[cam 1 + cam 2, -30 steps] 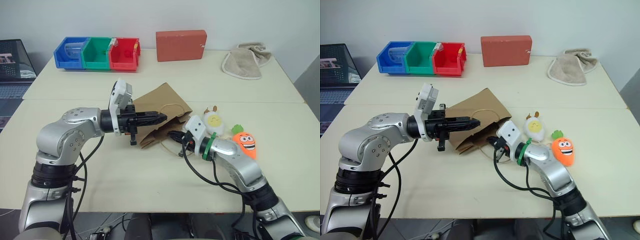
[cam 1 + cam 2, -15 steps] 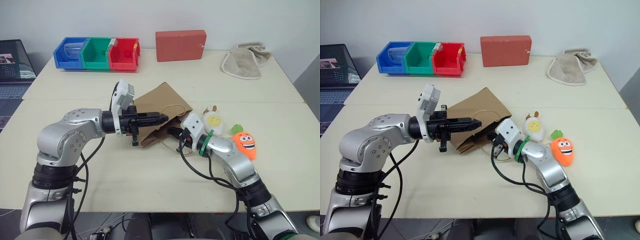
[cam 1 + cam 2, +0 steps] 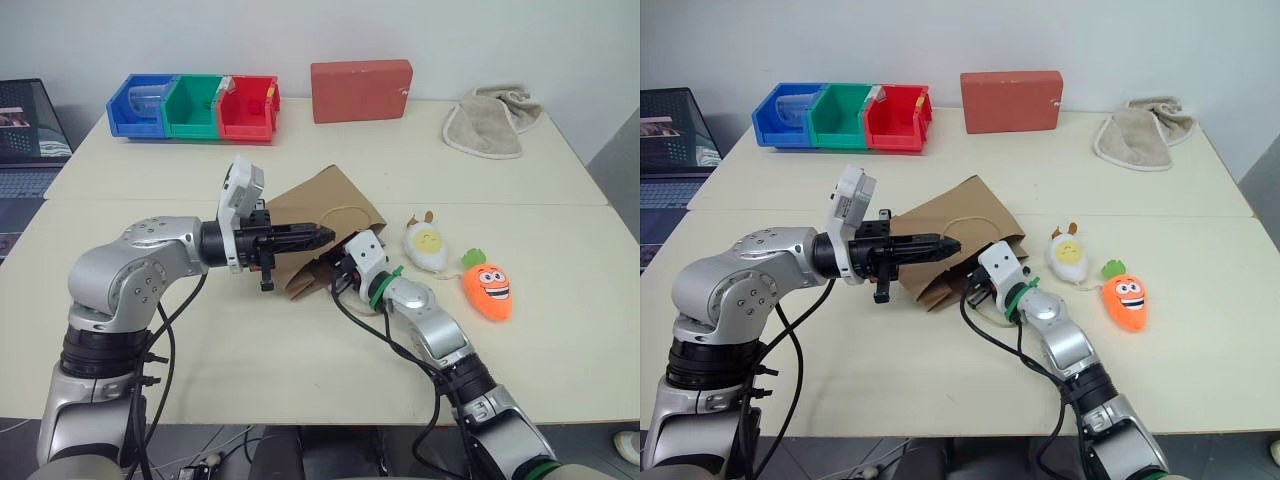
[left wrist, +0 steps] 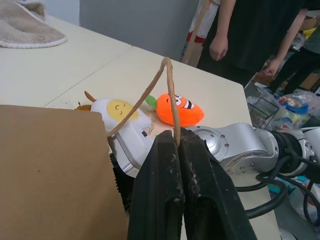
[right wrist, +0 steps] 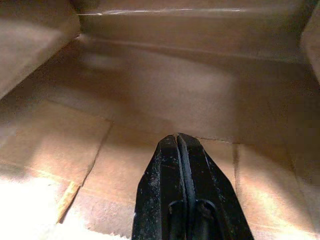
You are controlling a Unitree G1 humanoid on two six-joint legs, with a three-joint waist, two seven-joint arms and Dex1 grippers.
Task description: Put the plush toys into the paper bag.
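Left gripper (image 3: 325,237) level over the tabletop (image 3: 250,350), fingers (image 4: 167,175) pressed together on a thin loop handle (image 4: 167,85) of the paper bag (image 3: 315,205); the handle rises between the fingertips in the left wrist view. Bag lies tilted, its mouth lifted on the side toward the right gripper.

Right gripper (image 5: 178,142) pushed into the bag's mouth, its two fingers closed flat against each other with nothing between them. From the head views its fingertips are hidden by the bag's edge. The right wrist view looks along brown paper walls and creased floor of the bag's inside; no toy seen there.

Egg toy (image 3: 425,246) on the tabletop just beyond the right wrist, outside the bag. Carrot toy (image 3: 488,287) beside it, farther from the gripper, also outside. The two toys look apart, though the gap is small.

Far edge: red block (image 3: 361,90), beige towel (image 3: 492,120), row of blue, green and red bins (image 3: 196,106); contents of the bins hard to make out. Laptop (image 3: 28,135) cut off at the frame edge. Standing people (image 4: 250,35) behind, in the left wrist view, visible only from shoulders down.
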